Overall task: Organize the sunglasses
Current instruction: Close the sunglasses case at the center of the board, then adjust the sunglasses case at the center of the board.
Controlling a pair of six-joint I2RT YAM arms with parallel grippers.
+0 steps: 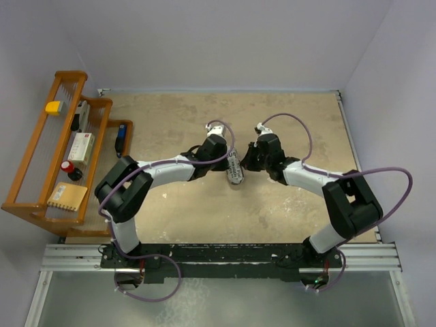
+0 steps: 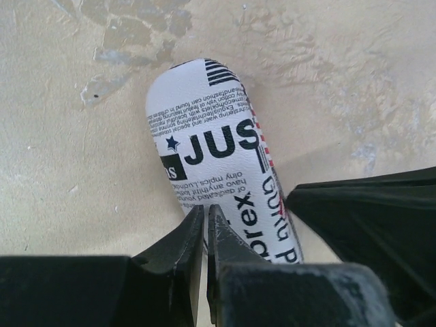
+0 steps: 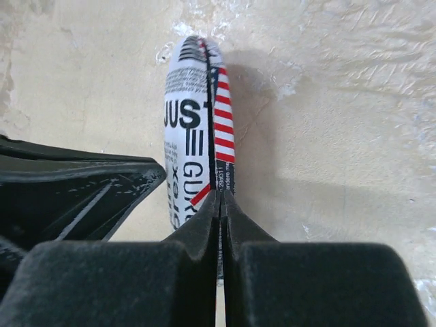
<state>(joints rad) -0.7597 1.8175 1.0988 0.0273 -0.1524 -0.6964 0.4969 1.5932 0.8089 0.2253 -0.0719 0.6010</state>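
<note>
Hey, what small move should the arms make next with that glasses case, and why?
Probably lift the left gripper and right gripper clear. Both sit shut at opposite long sides of the case, which looks closed, and no sunglasses show in any view.

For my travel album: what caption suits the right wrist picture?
Right gripper, closed, at the long side of a newsprint-patterned glasses case with a flag-striped edge.

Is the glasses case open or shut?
Shut. The glasses case has its halves meeting along a thin dark seam, no gap.
</note>
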